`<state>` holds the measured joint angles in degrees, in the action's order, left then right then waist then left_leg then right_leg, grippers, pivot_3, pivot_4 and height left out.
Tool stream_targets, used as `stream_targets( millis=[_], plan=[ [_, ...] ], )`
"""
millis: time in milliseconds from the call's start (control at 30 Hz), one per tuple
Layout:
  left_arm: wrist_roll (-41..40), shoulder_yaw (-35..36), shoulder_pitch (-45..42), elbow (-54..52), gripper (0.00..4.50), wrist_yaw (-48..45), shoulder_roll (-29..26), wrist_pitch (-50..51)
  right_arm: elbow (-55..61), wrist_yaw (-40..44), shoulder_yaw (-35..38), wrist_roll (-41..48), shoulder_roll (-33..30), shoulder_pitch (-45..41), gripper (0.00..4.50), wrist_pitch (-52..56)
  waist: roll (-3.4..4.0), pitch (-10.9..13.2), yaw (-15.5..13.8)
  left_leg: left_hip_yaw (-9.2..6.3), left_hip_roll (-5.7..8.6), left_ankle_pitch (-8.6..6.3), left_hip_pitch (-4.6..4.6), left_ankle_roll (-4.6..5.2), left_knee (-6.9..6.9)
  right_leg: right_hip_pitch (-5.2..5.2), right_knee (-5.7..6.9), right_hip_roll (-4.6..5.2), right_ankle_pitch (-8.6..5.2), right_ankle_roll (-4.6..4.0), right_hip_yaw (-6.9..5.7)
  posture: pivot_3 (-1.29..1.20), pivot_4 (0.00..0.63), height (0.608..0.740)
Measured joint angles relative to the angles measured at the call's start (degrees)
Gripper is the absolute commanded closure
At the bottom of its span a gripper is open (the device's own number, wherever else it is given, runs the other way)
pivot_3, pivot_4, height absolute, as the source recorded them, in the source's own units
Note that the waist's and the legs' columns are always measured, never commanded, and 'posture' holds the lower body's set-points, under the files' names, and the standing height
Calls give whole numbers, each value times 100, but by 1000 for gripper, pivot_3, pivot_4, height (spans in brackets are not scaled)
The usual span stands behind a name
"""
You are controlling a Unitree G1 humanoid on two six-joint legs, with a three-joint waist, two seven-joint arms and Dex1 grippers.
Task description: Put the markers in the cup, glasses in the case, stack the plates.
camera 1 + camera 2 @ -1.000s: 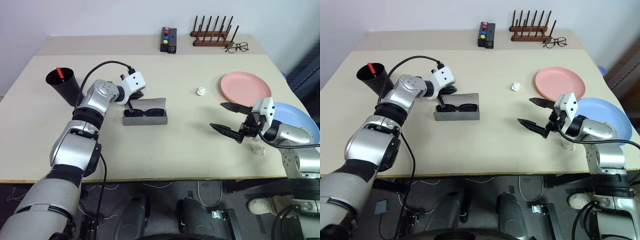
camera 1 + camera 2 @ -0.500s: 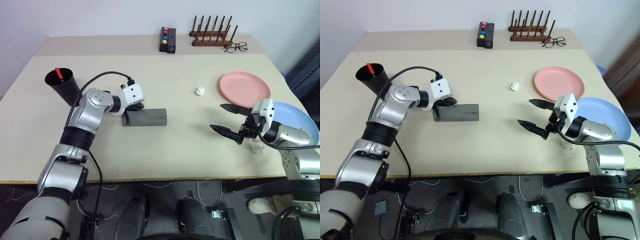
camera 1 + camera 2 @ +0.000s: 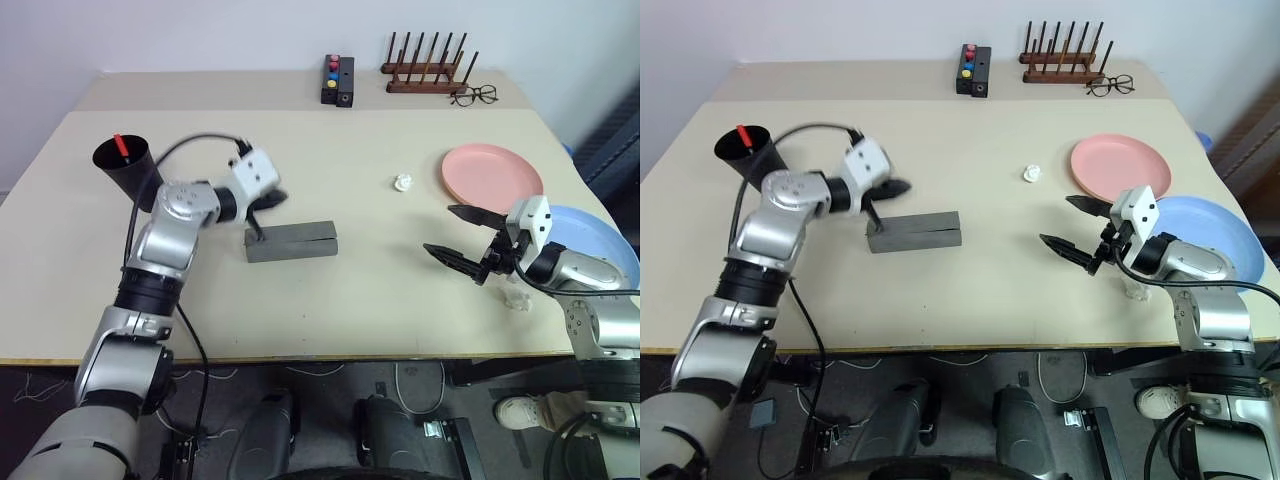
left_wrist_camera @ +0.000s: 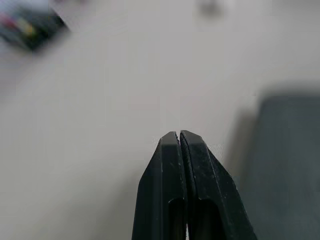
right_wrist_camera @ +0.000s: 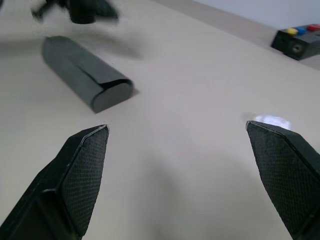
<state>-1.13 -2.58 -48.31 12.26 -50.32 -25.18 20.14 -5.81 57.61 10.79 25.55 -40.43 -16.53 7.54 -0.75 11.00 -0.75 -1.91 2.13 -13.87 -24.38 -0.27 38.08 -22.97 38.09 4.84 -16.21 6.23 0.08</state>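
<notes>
The grey case (image 3: 290,241) lies shut left of the table's middle, so the glasses are hidden. My left gripper (image 3: 268,199) hangs just above the case's left end, shut with nothing in it; its fingertips (image 4: 179,135) press together beside the case (image 4: 287,165). The black cup (image 3: 122,168) stands at the far left with a red-capped marker (image 3: 120,146) in it. At the right lie the pink plate (image 3: 492,175) and the blue plate (image 3: 600,240), side by side. My right gripper (image 3: 458,236) hovers open and empty in front of the plates, its arm over the blue one.
At the back edge are a black button box (image 3: 337,80), a wooden rack (image 3: 425,70) and wire-framed eyeglasses (image 3: 473,95). A small white crumpled bit (image 3: 403,182) lies left of the pink plate. A small clear object (image 3: 515,298) sits under my right wrist.
The case stood open with the sunglasses inside; its lid is down now. My left gripper has lifted up and back from the case. The right gripper has stayed put.
</notes>
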Motion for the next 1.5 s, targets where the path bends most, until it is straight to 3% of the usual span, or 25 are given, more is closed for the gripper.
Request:
stream_targets(
  millis=[133,233,433,633,1133,1500],
  plan=[
    [-873,230,1,-716,4474,-52,384,760,-1,-382,165,-27,-161,-18,0,423,2,-1,12,2,0,0,2,0,0,1,0,0,0,0,0,0,150,740],
    [-1421,62,392,-1189,3185,-385,441,1261,-149,-596,321,-65,-383,-42,0,765,5,-3,28,3,-2,0,3,0,-2,0,1,-3,0,0,3,0,150,740],
    [-2128,-242,662,-1741,122,-904,374,1737,-774,-759,521,-409,-855,-116,0,827,6,-3,14,4,-2,0,3,0,-2,3,-1,-2,0,-1,3,0,150,740],
    [-2313,-521,705,-1828,48,-1067,330,1690,-1354,-1076,522,-899,-1193,-140,0,963,8,-3,14,5,-2,0,5,0,-3,5,-3,-2,0,-1,3,0,150,740],
    [-1575,-1313,303,-1123,48,-1149,575,525,-1474,-907,287,-1200,-1247,245,0,1565,14,-6,17,6,-3,0,7,1,-3,10,-7,-5,-1,-1,3,0,150,740],
    [-1561,-1519,305,-1107,48,-1889,234,396,-1404,-951,284,-1244,-1247,284,0,1640,14,-6,10,5,-3,0,8,1,-2,12,-9,-5,-1,-1,4,0,150,740]
  ],
)
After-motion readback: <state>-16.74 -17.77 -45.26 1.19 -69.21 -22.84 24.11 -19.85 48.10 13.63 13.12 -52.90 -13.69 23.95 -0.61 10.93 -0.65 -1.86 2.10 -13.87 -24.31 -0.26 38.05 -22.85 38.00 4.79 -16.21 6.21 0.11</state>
